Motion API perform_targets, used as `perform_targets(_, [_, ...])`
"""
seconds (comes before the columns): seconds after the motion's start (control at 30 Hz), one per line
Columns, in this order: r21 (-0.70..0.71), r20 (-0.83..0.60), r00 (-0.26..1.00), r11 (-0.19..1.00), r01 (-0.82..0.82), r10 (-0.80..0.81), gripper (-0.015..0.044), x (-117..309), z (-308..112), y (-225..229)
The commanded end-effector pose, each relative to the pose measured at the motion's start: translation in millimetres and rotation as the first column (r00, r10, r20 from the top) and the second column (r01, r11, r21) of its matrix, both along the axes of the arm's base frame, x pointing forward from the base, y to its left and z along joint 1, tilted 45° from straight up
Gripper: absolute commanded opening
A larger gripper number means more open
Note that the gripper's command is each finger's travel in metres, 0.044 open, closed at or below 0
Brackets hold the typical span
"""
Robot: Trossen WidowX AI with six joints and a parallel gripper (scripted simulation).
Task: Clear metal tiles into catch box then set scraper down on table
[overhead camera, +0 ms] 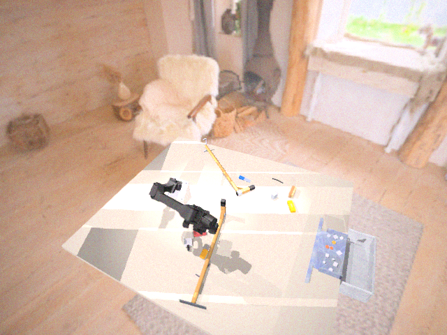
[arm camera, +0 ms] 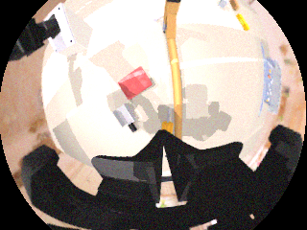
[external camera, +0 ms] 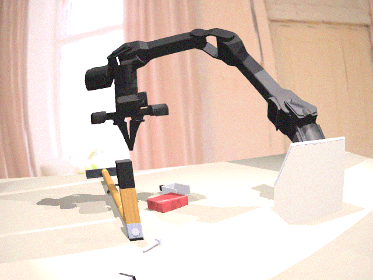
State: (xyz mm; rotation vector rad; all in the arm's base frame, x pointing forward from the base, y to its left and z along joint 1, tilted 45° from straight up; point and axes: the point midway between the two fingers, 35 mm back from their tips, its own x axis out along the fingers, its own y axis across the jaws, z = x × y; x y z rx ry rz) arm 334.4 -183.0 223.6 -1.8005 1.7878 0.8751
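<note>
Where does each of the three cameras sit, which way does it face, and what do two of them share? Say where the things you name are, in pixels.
Top: high above, angled down over the table [overhead camera: 155, 266]; shows the arm from above.
Exterior: low beside the table, looking across it; shows the arm and closed gripper [external camera: 130, 148] [arm camera: 161, 132] side-on.
Wrist: on the arm, looking down past the gripper; shows fingers and base.
Exterior and wrist share the red block [external camera: 167, 202] [arm camera: 135, 82].

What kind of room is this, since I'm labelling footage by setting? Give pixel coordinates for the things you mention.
Probably a sitting room in a rustic wooden cabin: a sheepskin-covered armchair [overhead camera: 187, 77] stands by a wood-plank wall [overhead camera: 72, 47], and a thick log post [overhead camera: 295, 57] rises beside the window [overhead camera: 382, 25].
</note>
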Motion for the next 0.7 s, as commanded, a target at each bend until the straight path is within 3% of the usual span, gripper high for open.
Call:
perform_targets(0.0, [0.005,-0.003,1.0,1.0,-0.005,0.005,0.0,1,-8,-7])
perform_targets(0.67, [-0.001,-0.001,1.0,1.0,-0.008,0.008,0.0,0,-44,-45])
